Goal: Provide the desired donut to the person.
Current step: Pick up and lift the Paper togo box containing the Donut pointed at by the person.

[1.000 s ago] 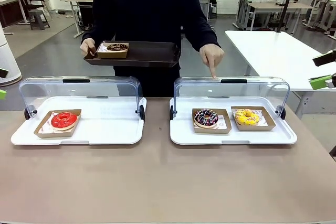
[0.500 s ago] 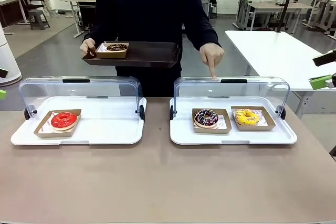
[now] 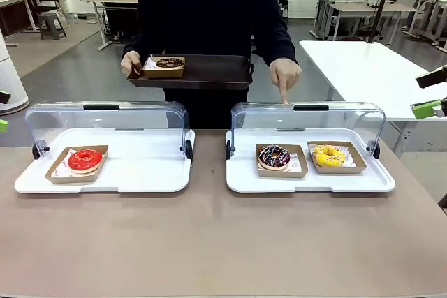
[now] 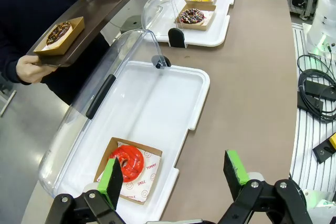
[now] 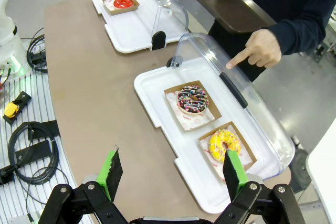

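brown table (image 3: 209, 242) | grey floor (image 3: 77, 68) | white side table (image 3: 363, 68) | left pincer (image 4: 173, 170) apart | right pincer (image 5: 171, 169) apart

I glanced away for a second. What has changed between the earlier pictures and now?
The person shifted toward picture right, carrying the dark tray and its boxed chocolate donut the same way. Nothing was grasped or released. The pointing hand stayed above the right lid; the red donut, sprinkled donut and yellow donut stayed put.
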{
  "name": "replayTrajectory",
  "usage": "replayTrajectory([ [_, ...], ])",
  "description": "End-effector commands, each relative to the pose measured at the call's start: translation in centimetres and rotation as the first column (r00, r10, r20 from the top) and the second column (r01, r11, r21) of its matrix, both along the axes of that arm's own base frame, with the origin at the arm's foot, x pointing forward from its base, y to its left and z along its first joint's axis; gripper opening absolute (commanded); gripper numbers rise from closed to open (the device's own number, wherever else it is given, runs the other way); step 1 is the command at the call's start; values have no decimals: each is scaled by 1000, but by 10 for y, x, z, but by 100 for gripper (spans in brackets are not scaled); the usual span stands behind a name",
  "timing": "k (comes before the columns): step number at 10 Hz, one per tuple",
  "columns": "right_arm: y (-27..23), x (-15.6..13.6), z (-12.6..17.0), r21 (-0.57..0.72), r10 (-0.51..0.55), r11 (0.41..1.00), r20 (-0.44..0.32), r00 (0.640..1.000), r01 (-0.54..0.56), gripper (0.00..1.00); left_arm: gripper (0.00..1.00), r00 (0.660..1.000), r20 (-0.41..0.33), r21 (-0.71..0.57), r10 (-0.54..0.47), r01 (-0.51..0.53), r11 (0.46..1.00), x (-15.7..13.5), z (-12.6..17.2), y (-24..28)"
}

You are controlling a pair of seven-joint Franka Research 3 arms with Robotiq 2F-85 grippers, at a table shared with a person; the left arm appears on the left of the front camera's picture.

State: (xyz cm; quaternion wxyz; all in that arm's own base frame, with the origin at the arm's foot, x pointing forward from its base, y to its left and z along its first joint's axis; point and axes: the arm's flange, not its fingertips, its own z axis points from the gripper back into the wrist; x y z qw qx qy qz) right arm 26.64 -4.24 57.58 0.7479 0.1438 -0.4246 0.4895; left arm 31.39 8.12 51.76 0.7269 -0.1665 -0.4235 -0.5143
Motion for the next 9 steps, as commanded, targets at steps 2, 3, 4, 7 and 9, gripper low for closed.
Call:
replayTrajectory([
  [2,36,32,17,-126,152,979,-63,986,-159,100,100,1000,4,-9,1,-1,1000,-1,1,2],
  [3,68,57,13,-204,180,958,-128,975,-203,100,100,1000,4,-9,1,-1,1000,-1,1,2],
  [4,97,83,-9,-285,193,925,-219,956,-252,100,100,1000,4,-9,1,-1,1000,-1,1,2],
  [7,137,142,-114,-425,183,864,-233,955,-269,100,100,1000,4,-9,1,-1,1000,-1,1,2],
  [9,143,142,-158,-464,266,813,-240,933,-352,100,100,1000,4,-9,1,-1,1000,-1,1,2],
])
